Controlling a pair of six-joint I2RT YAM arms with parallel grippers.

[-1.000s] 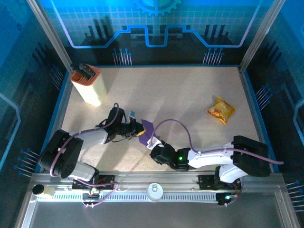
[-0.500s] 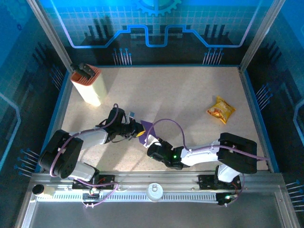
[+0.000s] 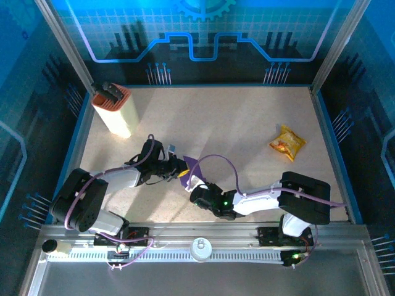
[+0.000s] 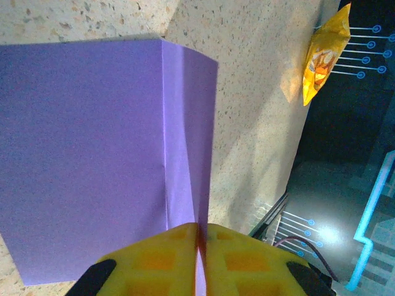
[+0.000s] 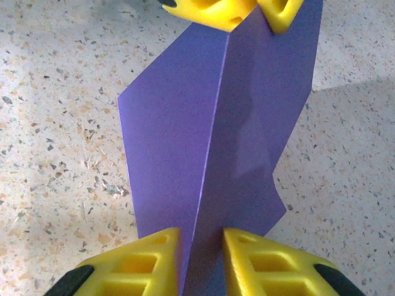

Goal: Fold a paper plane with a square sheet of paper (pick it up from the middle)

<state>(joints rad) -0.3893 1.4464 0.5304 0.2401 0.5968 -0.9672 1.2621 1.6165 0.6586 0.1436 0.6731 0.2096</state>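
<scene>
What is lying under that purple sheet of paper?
Speckled tabletop shows on every side of the purple sheet. The patch directly beneath is covered by the paper, so whatever lies there cannot be seen.

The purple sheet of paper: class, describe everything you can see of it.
The sheet of paper is thin, matte violet, with one straight crease running end to end, bent into a shallow ridge. It sits over the speckled table between the arms. The left end effector is shut on one end at the crease; the right end effector straddles the opposite end, grip unclear.
</scene>
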